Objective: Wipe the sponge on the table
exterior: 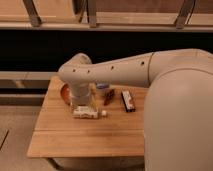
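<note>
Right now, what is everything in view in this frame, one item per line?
table: one, light-brown wood planks, centre of view
sponge: one, pale, under the gripper, left half of table
bowl: one, orange, behind the wrist, partly hidden
cup: one, whitish, right of the wrist
oblong item: one, red-brown, right of cup
flat packet: one, dark, furthest right
small piece: one, white, right of sponge
arm: one, pale grey, reaching in from right
gripper: one, pale, well above the sponge
</note>
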